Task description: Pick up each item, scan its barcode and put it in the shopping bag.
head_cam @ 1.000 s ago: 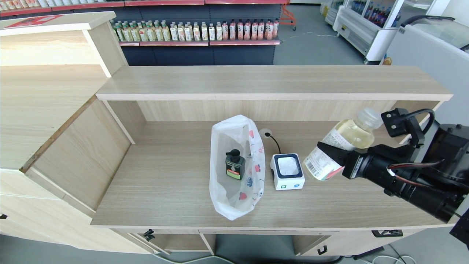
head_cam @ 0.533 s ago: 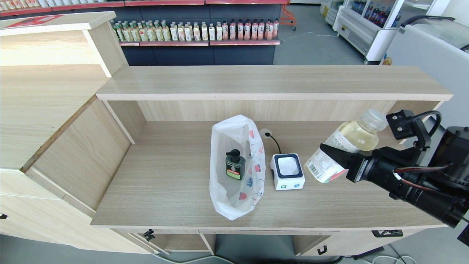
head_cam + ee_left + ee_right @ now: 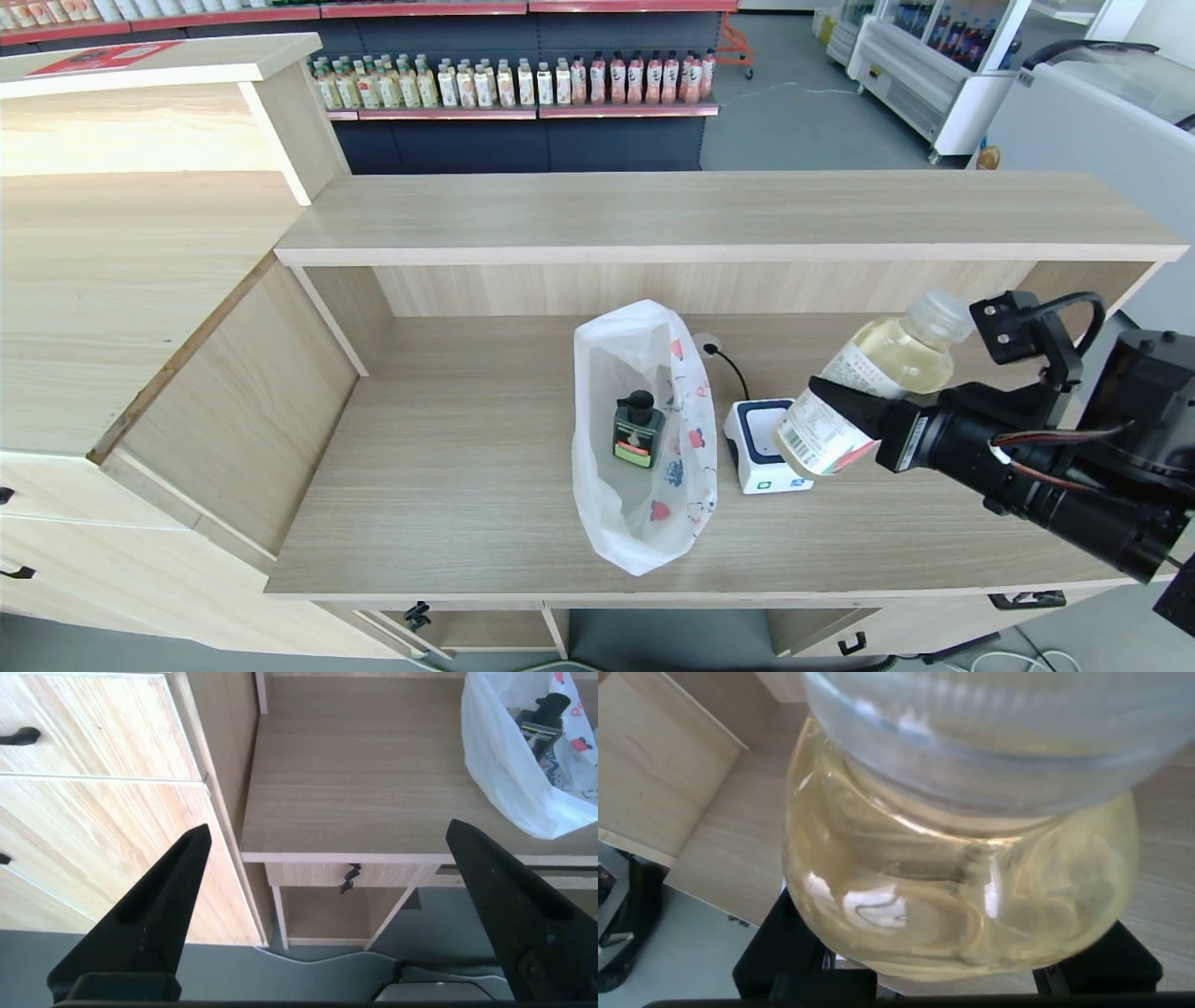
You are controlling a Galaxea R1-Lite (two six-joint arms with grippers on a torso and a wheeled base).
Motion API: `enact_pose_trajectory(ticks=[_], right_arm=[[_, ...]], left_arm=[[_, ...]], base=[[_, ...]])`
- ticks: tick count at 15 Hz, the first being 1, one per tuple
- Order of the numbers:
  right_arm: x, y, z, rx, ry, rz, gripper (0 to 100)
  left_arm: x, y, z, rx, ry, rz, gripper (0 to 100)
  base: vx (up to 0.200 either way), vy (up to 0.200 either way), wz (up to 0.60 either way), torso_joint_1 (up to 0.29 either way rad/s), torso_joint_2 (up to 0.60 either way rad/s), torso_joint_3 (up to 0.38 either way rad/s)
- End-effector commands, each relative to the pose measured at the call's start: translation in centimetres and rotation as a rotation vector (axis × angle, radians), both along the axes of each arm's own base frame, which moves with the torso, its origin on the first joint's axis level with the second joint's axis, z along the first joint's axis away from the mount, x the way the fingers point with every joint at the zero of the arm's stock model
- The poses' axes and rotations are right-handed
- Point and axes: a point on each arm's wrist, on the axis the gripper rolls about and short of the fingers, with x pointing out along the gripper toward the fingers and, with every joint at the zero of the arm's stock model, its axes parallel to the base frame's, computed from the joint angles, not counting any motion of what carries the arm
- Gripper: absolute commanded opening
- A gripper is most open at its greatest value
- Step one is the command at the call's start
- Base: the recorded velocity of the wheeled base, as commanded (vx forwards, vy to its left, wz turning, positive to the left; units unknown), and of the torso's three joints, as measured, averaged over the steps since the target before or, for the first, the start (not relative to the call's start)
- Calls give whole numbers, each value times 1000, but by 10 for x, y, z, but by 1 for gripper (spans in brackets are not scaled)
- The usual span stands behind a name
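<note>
Head view: right of centre, the right end effector (image 3: 840,420) is clamped on a clear bottle of pale yellow liquid (image 3: 887,359). The bottle is tilted in the air, its base overlapping the white scanner (image 3: 752,448) on the table (image 3: 467,485). I'd say the bottle wants taking straight on left to the shopping bag (image 3: 597,504). In the left wrist view, the left end effector (image 3: 329,831) is spread wide and holds nothing.

Wide room on counter (image 3: 448,467) left of bag (image 3: 686,476), up to side wall (image 3: 308,373). Just right of bag: scanner (image 3: 758,471) w/ cable (image 3: 733,369); held bottle (image 3: 878,369) above its right edge. Bag mouth open upward.
</note>
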Motion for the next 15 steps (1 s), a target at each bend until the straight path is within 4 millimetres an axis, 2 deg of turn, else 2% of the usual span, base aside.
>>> enact_pose_trajectory(ticks=[1, 6, 10, 15], right_arm=[[7, 4, -14, -26, 49, 12, 0], [34, 17, -48, -108, 131, 50, 0], [54, 42, -72, -117, 136, 101, 0], [65, 57, -104, -116, 86, 134, 0]], left_arm=[[0, 0, 0, -1, -1, 0, 100], [0, 0, 0, -1, -1, 0, 100], [0, 0, 0, -1, -1, 0, 100], [0, 0, 0, -1, -1, 0, 100]], base=[[0, 0, 0, 0, 0, 0], [0, 0, 0, 0, 0, 0], [0, 0, 0, 0, 0, 0], [0, 0, 0, 0, 0, 0]])
